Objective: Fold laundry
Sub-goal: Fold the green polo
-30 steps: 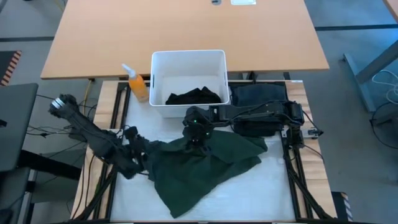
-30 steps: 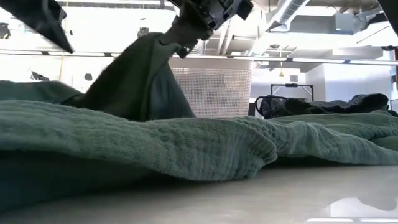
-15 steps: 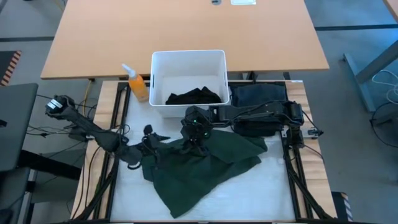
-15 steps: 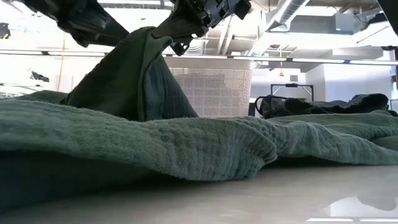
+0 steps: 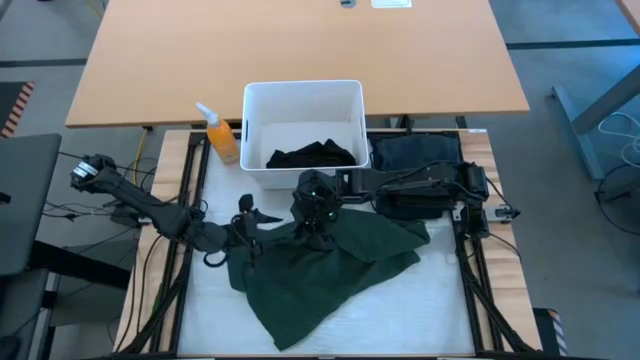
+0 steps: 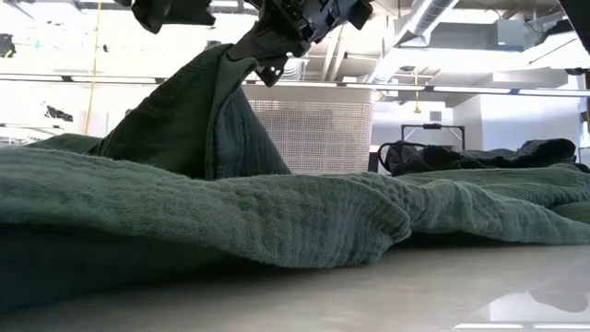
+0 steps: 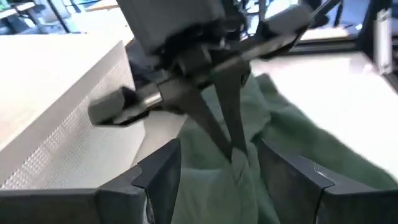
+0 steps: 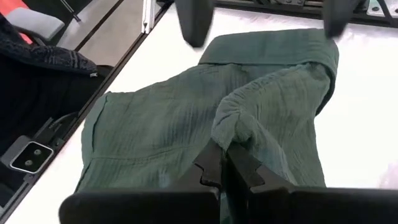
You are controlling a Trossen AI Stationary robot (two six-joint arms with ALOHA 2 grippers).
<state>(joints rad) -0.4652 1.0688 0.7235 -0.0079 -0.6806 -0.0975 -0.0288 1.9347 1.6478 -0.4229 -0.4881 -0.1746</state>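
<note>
White tabletop (image 5: 420,300), dark green shirt (image 5: 330,265) spread across centre. Right gripper (image 5: 318,228) pinching raised shirt fold from above. Left gripper (image 5: 250,225) spread wide, beside same fold.

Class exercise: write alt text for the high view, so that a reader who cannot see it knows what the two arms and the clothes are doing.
Seen from above, the right gripper pinches a fold of a crumpled dark green shirt on the white table, while the open left gripper hovers at the shirt's left edge. Behind them stand a white bin holding black clothing and an orange spray bottle.
</note>
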